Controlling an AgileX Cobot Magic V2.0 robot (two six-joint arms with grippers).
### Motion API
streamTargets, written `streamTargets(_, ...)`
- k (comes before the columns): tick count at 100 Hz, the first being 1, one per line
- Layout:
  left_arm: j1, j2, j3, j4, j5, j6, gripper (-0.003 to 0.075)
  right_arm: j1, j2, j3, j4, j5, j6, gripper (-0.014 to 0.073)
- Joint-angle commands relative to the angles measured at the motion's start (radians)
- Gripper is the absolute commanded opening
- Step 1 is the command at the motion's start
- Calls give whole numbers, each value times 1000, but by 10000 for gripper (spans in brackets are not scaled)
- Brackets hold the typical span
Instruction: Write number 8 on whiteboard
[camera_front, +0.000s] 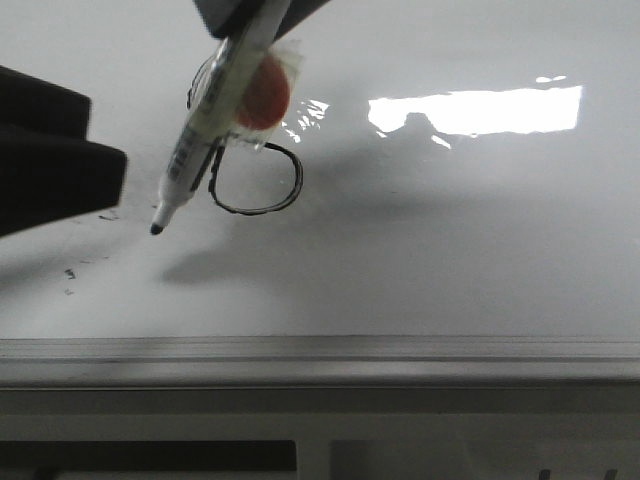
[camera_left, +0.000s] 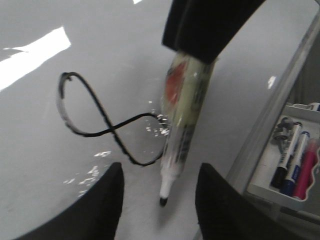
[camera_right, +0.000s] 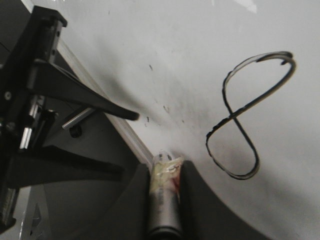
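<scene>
On the whiteboard (camera_front: 450, 250) a finished number 8 (camera_front: 262, 170) stands in thin black line, its wide lower loop plain in the front view and its upper loop largely hidden behind the marker (camera_front: 205, 130) and the orange disc taped to it. The right tool (camera_right: 165, 200) is closed on that marker, the two dark fingers (camera_right: 200, 200) pressed against either side of the barrel in the right wrist view. The marker slants down and toward the robot's left, its black tip (camera_front: 156, 229) lifted just off the board near the lower left of the figure, with a shadow lying apart from it on the glossy surface. The left tool (camera_left: 159, 210) hangs over the board beside the figure with its jaws spread wide and nothing between them; its fingers (camera_left: 105, 210) frame the marker tip in the left wrist view. A few dark specks (camera_front: 70, 272) mark the board near the grey edge rail (camera_front: 320, 350). Beyond the rail, a tray (camera_left: 280, 192) holds spare markers (camera_left: 292, 165), black, blue and pink. Bright glare (camera_front: 480, 108) lies across the board to the right of the figure.
</scene>
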Motion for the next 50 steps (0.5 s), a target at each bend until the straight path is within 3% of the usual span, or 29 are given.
streamTargets(1,-18,51,-29,-27,-141,-10,316,10,-12,-32,36,-72,-11,-43)
streamTargets(31,-18,148,-35,-61,-213,-10,311,13,-10,-32,53,-70,-6,-43)
streamTargets(50,-18,148,-35,-62,-220,-10,202,13,-5,-32,53,-43,-6,-43)
